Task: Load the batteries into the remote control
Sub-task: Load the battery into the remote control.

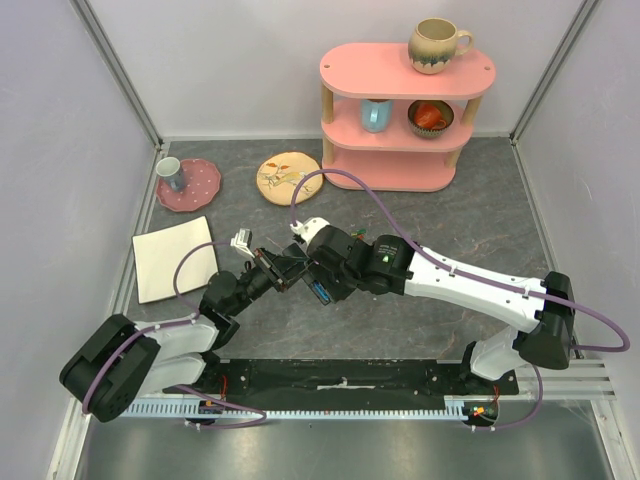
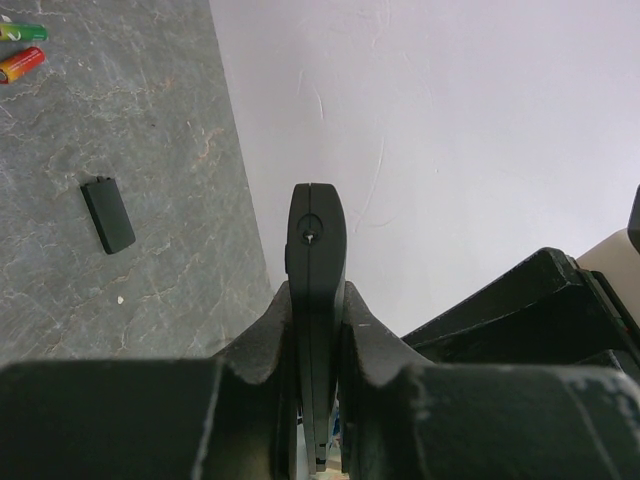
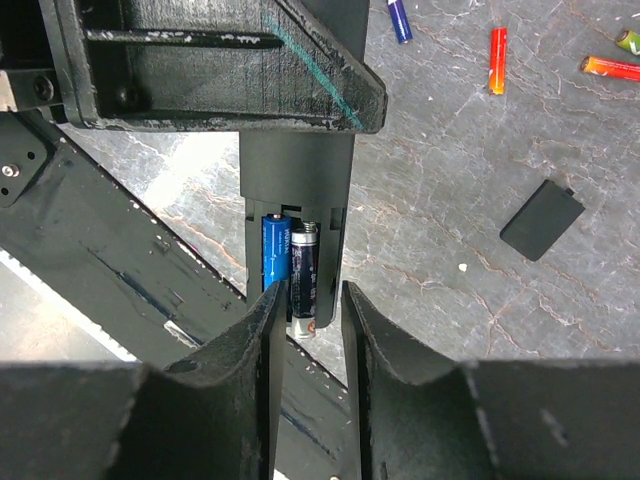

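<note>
- Left gripper (image 2: 318, 296): clamped on the remote control (image 3: 298, 170), which is held edge-on and clear of the table (image 3: 450, 180).
- Right gripper (image 3: 313, 300): fingers slightly parted right over the open battery compartment (image 3: 295, 225). The gap is wider than a cell, so it looks like it is gripping nothing.
- Key relation: in the right wrist view the remote's long axis runs straight up the frame, in line with the finger gap. The compartment sits at the fingertips, so the right arm is the one placed to work on it.
- Compartment contents: two cells side by side, both along the remote's axis.
  - Blue cell (image 3: 275, 250) on the left.
  - Dark cell (image 3: 304, 270) on the right, its lower end showing between the fingers.
  - I cannot tell whether the dark cell is fully seated.
- Loose batteries (image 3: 497, 60) lie on the table, well apart from the grippers.
- Battery cover (image 3: 541, 219) lies flat on the table off to the right, not yet fitted.
- My read: press the dark cell home, then fetch the cover.
</note>
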You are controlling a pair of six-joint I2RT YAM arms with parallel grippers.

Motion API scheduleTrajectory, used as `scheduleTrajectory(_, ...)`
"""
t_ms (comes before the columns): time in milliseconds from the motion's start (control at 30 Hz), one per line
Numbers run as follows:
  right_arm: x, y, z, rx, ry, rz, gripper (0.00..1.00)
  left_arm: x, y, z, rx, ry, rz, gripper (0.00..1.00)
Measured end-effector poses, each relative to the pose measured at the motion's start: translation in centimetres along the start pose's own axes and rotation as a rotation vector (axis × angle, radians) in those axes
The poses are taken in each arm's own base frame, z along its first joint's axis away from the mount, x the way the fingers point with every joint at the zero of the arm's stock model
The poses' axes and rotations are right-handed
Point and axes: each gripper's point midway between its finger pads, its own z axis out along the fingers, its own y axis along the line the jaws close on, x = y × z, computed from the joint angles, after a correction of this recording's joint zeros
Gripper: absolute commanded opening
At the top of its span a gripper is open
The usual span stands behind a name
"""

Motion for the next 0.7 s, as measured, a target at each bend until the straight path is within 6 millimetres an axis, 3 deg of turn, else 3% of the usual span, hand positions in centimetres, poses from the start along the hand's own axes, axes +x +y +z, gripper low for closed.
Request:
scheduleTrajectory(200,-0.8,-0.4,-0.3,0.025,-0.034,0.010,0.39,0.0,-0.1,0.1,0.007,0.001,-0.004,0.02)
scheduleTrajectory(533,-4.6,-1.1,-3.2,0.042,-0.229,0.061,0.41,0.5,0.1,0.1,0.006,0.027,-0.028,0.02)
scheduleTrajectory(567,-4.9,-1.6,-3.8,0.050,-0.274,0.076,0.43,0.5,0.1,0.1,0.005,0.029,-0.036,0.02)
scheduleTrajectory(667,-4.7,-3.2,-5.8,0.063,-0.406,0.130,0.68,0.8,0.1,0.2,0.001,0.045,-0.055,0.02)
scheduleTrajectory(700,-4.3,-3.9,-6.4,0.062,-0.452,0.159,0.71,0.8,0.0,0.2,0.002,0.048,-0.062,0.02)
